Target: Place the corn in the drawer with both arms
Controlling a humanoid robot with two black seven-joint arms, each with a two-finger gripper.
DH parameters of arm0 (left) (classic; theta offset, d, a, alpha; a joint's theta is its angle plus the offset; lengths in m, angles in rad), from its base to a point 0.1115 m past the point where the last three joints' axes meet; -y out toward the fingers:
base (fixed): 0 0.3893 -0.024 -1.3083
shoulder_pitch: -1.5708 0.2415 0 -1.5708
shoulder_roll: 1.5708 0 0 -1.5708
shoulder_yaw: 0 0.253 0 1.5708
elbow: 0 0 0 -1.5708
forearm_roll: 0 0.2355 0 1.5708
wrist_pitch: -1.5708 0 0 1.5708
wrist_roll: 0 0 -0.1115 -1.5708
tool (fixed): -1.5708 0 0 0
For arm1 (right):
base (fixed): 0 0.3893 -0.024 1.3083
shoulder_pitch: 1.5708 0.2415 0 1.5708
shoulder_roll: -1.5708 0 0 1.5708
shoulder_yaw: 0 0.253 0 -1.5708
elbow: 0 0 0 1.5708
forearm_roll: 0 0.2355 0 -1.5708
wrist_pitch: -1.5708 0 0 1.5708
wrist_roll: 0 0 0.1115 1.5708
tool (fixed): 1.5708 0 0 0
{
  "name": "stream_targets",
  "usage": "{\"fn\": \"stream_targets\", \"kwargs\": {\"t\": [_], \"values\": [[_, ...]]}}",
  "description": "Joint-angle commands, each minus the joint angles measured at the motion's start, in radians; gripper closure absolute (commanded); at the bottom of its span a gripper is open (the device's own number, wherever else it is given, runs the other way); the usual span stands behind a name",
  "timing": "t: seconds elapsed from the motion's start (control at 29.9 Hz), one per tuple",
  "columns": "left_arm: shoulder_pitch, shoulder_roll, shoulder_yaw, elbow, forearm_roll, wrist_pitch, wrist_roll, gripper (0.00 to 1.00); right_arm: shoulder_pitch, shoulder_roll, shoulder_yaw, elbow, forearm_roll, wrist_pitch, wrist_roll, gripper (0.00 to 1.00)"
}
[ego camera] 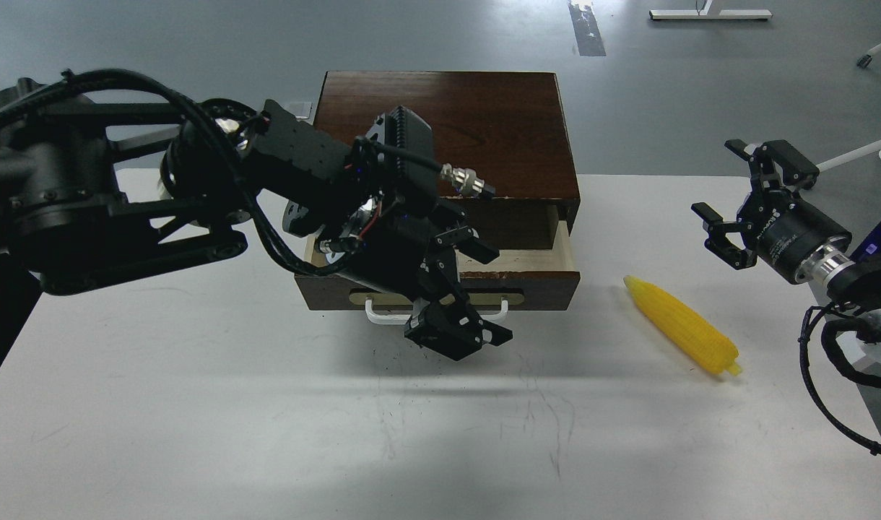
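A white table [195, 433] fills the lower part of the head view, its surface scuffed with faint dark marks near the middle. On its far side sits a dark brown wooden cabinet [440, 123], and from its front the drawer [534, 278] stands pulled partway out, showing a strip of pale wood inside along its right end. The drawer's dark front carries a brass-coloured plate and a white bar handle [383, 315] below it.

The left arm [123, 202] reaches in from the left edge, thick and black with looping cables, and crosses over the left half of the drawer, hiding most of its opening. The left gripper [458, 328] hangs at the drawer front, well above the handle; its fingers overlap the bar from this angle, but they are spread wide and do not hold it.

The right arm [845, 267] comes in from the right edge, its cables trailing down toward the table's corner. The right gripper [744, 202] is raised above the table's right side with its fingers spread well apart, nothing between them.

The corn [682, 325] lies flat on the table, well to the right of the drawer, pointed tip toward the drawer and blunt end toward the near right. It rests below the right gripper in the view, near it but clearly apart, touching neither claw
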Motion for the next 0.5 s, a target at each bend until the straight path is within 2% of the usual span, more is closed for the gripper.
{"fn": "stream_targets", "kwargs": {"t": [0.0, 0.13, 0.2, 0.27, 0.4, 0.47], "values": [[0.012, 0.091, -0.085, 0.030, -0.376, 0.000, 0.000, 0.01, 0.000, -0.002, -0.001, 0.000, 0.000, 0.000, 0.000, 0.00], [0.035, 0.163, -0.102, 0.102, -0.671, 0.000, 0.000, 0.01, 0.000, 0.000, -0.001, 0.000, -0.002, 0.001, 0.000, 0.00], [0.084, 0.210, -0.103, 0.164, -0.899, 0.000, 0.000, 0.01, 0.000, -0.002, -0.005, 0.000, -0.005, 0.001, 0.000, 0.00], [0.113, 0.232, -0.103, 0.189, -1.008, 0.000, 0.000, 0.01, 0.000, -0.002, -0.008, 0.000, -0.017, 0.003, 0.000, 0.00], [0.250, 0.302, -0.103, 0.240, -1.330, 0.000, 0.000, 0.01, -0.003, -0.032, -0.009, 0.009, -0.149, 0.003, 0.000, 0.00], [0.316, 0.324, -0.105, 0.258, -1.392, 0.009, 0.000, 0.01, -0.003, -0.043, -0.010, 0.012, -0.193, 0.004, 0.000, 0.00]]}}
